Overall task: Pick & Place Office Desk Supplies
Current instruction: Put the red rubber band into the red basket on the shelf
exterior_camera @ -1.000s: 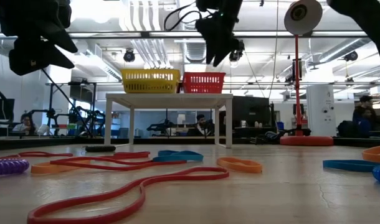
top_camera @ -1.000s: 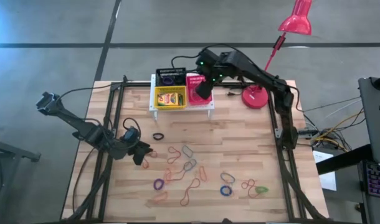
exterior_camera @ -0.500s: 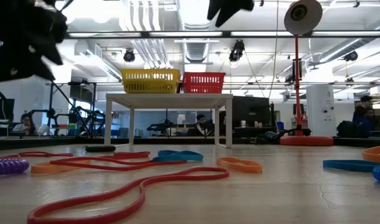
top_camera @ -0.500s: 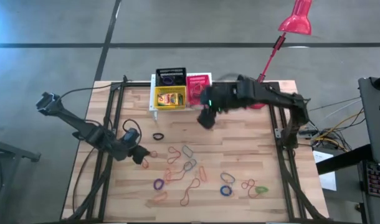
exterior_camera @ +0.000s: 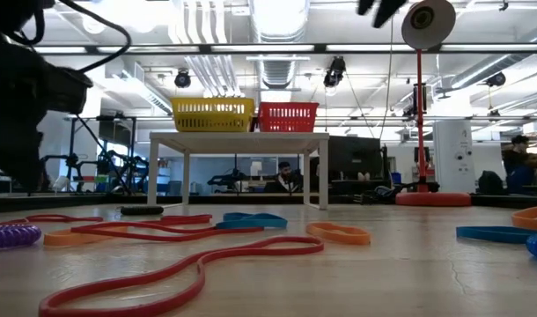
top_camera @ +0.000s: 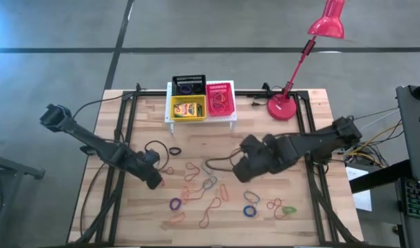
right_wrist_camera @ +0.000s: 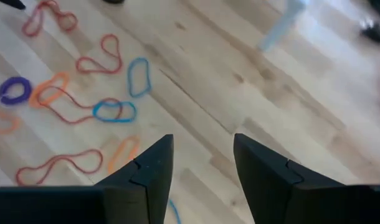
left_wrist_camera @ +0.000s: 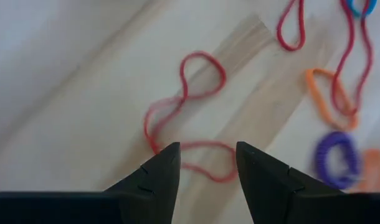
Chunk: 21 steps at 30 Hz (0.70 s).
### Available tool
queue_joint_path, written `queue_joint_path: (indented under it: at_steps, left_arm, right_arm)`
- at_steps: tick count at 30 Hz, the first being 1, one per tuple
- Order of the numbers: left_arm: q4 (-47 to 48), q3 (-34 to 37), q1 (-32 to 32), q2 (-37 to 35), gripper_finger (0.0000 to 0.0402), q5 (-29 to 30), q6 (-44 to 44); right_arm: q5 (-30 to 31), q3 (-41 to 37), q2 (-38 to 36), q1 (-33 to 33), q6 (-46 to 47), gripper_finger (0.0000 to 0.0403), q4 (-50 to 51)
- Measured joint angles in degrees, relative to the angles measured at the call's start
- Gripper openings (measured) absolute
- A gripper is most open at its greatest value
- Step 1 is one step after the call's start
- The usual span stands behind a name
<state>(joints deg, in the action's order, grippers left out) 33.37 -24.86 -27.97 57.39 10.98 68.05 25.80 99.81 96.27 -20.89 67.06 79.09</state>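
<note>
**A:** So where was everything sitting? Using the white stand (top_camera: 200, 118) as my anchor. It sat at the table's (top_camera: 279, 138) far edge, carrying the black basket (top_camera: 188, 85), the yellow basket (top_camera: 188, 107) with a crayon box in it, and the red basket (top_camera: 220, 99). The lamp (top_camera: 284, 107) base was just to the stand's right. The bands (top_camera: 210, 183) were spread loose on the wood in front of the stand, well apart from it, with one black loop (top_camera: 174, 151) nearest it.

**B:** Any free room? Looked to me like a bare strip of wood ran between the stand and the bands, and the front edge past the bands was open too.

**A:** Yep. The left gripper (top_camera: 155, 180) was low, front-left of the stand, fingers (left_wrist_camera: 159, 174) parted with nothing in them, right over a red loop (left_wrist_camera: 187, 118). The right gripper (top_camera: 243, 170) was front-right of the stand, above the bands, jaws apart and empty too.

**B:** And versus a second ago?

**A:** Big change: the right arm had been up at the red basket, then swung away from the stand and out over the middle of the table. The left one came down toward the table. Bands hadn't budged.
</note>
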Motion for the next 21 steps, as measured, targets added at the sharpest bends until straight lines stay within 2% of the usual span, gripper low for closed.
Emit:
queue_joint_path:
  at_steps: [4, 8, 14, 21]
  left_arm:
    - [-3.2, 0.0, 0.0, 4.8, 0.0161, 3.4, -12.9]
    - [-5.4, 0.0, 0.0, 10.4, 0.0161, 4.9, -21.0]
    - [-7.0, -0.2, 0.0, 17.0, 0.0144, 6.1, -21.7]
    - [-11.6, -0.1, 0.1, 18.3, 0.0068, 7.3, -21.6]
  right_arm:
    - [1.3, -4.7, -2.6, -1.7, 4.4, 0.0154, 0.0]
    - [1.4, -8.5, -5.4, -1.8, 4.7, 0.0147, 0.0]
    - [1.8, -12.2, -10.3, -1.9, 3.0, 0.0134, 0.0]
    - [5.9, -15.8, -15.2, -1.9, 1.6, 0.0124, -0.5]
